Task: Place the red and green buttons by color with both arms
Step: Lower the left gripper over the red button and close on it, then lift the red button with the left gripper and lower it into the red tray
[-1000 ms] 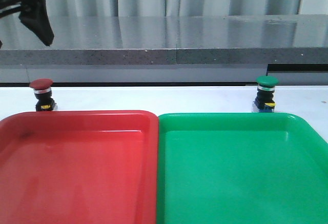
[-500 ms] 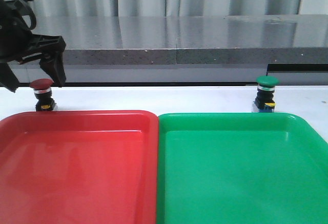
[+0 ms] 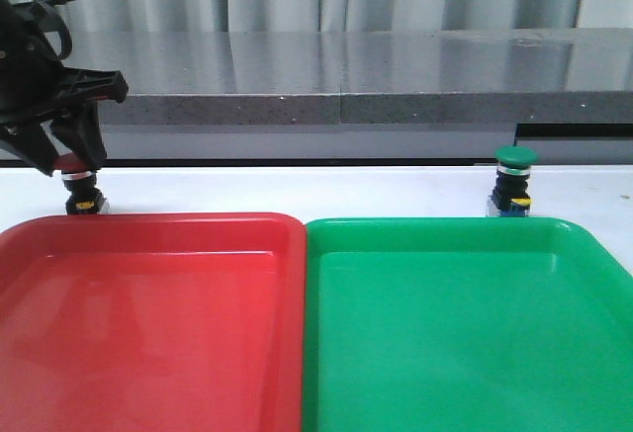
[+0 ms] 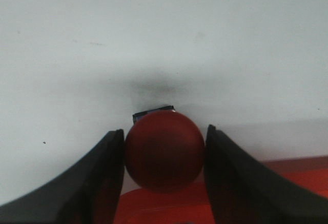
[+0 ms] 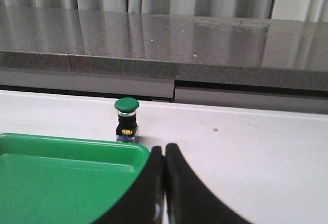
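Two push buttons stand on the white table (image 3: 297, 187), each behind a tray. The red button (image 3: 79, 195) sits at the left edge of the front view, just behind the far rim of the red tray (image 3: 148, 323). The left gripper (image 3: 67, 158) is lowered over it, one black finger on either side of the cap. In the left wrist view the dark red cap (image 4: 164, 151) fills the gap between the two fingers (image 4: 102, 178), both touching or very nearly touching its sides; the grip reads as closed on the cap, and the button's base remains down on the table.

The green button (image 3: 514, 183) stands upright at the right of the front view, just behind the far rim of the green tray (image 3: 465, 323). The right gripper (image 5: 164, 157) shows only in its own wrist view, at the lower centre of the frame, fingers pressed together with nothing between them, well apart from the green button (image 5: 126, 120).
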Robot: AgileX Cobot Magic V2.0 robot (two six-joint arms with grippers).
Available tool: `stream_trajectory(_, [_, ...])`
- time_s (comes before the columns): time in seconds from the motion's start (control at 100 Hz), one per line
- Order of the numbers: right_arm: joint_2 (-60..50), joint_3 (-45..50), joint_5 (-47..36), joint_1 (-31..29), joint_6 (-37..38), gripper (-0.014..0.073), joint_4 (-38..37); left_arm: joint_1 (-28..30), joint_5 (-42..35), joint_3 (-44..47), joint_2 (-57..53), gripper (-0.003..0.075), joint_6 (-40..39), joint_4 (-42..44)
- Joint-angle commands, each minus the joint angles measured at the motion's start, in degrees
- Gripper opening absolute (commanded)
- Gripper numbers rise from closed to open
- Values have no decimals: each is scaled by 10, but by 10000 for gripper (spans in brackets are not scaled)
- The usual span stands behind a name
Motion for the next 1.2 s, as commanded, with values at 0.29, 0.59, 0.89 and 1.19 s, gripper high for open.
stream_trajectory(0.29, [-11, -8, -50, -2, 0, -109, -3, -8, 9, -32, -53, 187, 14, -3])
stream_trajectory(0.59, [-11, -8, -50, -2, 0, -109, -3, -30, 54, -32, -137, 188, 12, -22])
stream_trajectory(0.89, [-11, -8, -50, -2, 0, -109, -3, -78, 32, 41, -184, 188, -1, -23])
stream_trajectory(1.19, [-11, -8, -50, -2, 0, -109, -3, -135, -22, 124, -194, 187, -21, -27])
